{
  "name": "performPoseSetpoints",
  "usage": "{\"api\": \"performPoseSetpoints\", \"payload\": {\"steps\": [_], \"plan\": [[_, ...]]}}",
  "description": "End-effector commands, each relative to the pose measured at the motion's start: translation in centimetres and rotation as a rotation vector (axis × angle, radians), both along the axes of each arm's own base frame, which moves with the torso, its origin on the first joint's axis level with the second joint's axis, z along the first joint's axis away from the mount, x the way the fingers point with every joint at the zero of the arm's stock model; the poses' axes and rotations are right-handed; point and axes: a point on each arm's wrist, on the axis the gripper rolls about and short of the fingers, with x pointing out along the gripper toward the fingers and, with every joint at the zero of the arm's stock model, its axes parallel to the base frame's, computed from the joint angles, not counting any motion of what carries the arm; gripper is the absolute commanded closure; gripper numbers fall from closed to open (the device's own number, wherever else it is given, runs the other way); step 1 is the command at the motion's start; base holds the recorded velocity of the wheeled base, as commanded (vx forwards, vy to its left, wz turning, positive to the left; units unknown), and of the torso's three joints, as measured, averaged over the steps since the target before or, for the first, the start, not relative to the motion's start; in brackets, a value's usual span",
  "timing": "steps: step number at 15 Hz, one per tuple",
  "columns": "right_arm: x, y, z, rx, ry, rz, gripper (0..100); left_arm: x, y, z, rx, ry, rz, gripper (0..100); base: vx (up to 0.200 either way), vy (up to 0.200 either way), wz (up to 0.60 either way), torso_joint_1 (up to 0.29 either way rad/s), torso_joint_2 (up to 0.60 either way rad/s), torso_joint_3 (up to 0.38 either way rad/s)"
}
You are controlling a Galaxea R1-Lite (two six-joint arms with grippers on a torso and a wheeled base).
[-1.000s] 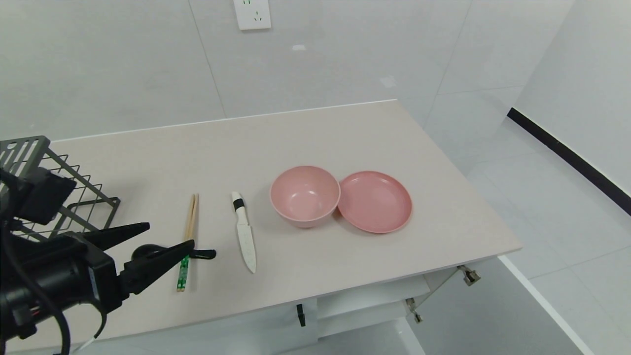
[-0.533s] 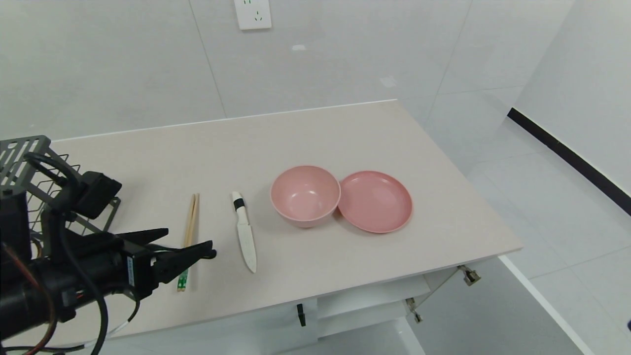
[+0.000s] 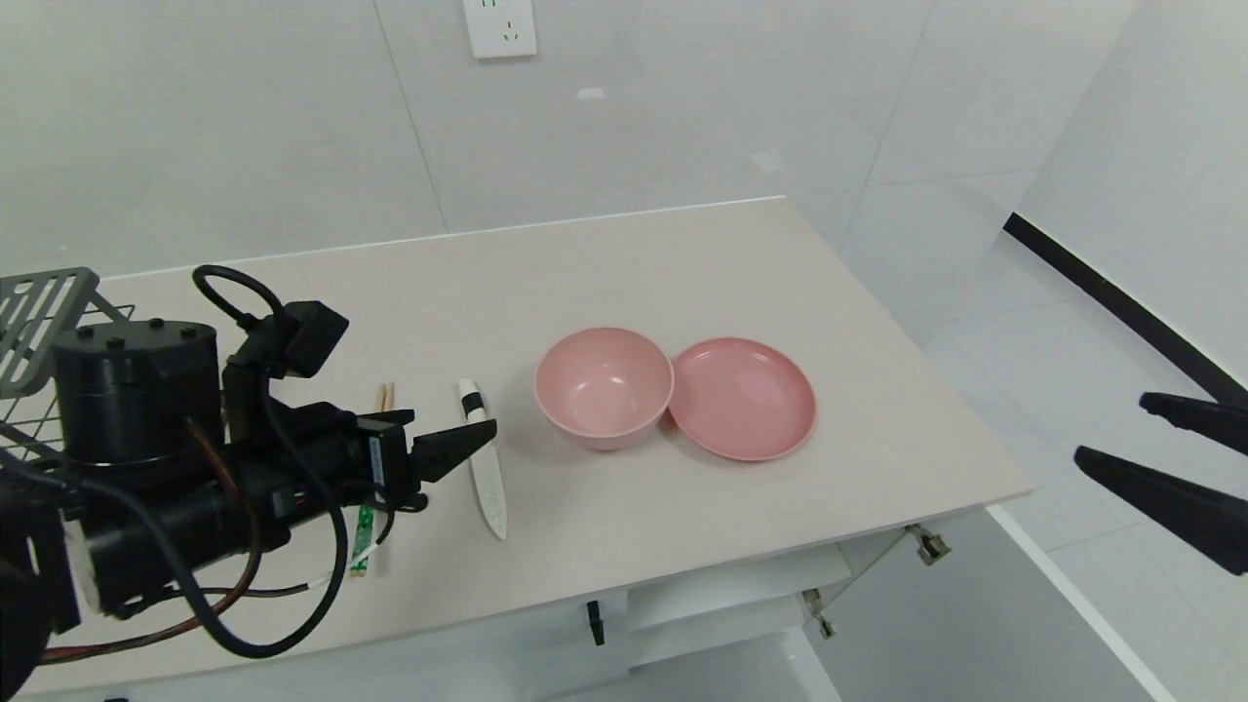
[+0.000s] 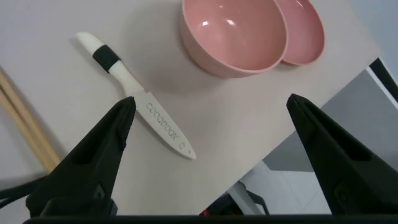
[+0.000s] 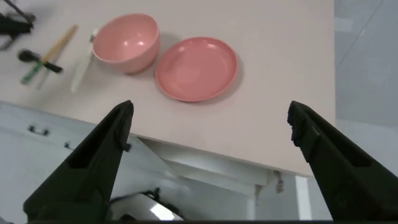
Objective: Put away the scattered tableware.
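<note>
On the pale counter lie five things in a row. A pair of wooden chopsticks with green ends is nearest the robot's left side, with a black spoon lying across it. Next comes a white knife with a black band on its handle. It lies flat, with its tip toward the front edge. After that sits a pink bowl, standing upright. A pink plate sits right beside the bowl, and their rims touch.

The left gripper hangs over the counter, close above the knife and the chopsticks. Its two black fingers are wide apart and they hold nothing.

The right gripper is off past the right end of the counter, over the floor. Its fingers are wide apart too, with nothing between them.

A grey wire rack stands at the far left end of the counter, well apart from the bowl and plate.
</note>
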Motion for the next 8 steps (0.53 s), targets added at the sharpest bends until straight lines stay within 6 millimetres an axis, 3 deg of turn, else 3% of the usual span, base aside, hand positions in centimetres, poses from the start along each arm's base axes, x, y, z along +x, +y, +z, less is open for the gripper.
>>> {"api": "performPoseSetpoints", "payload": {"steps": [1,8], "plan": [[3.3,0.6,-1.2,-0.073,0.088,0.025,0,1.6,-0.8,-1.1,0.013,0.044,0.004,0,0.0,0.0,0.0,0.0,0.0,0.0],[6.2,1.1,-3.1,-0.093,0.163,0.029,0,5.6,-2.9,-3.5,0.025,0.044,0.022,0,0.0,0.0,0.0,0.0,0.0,0.0]]}}
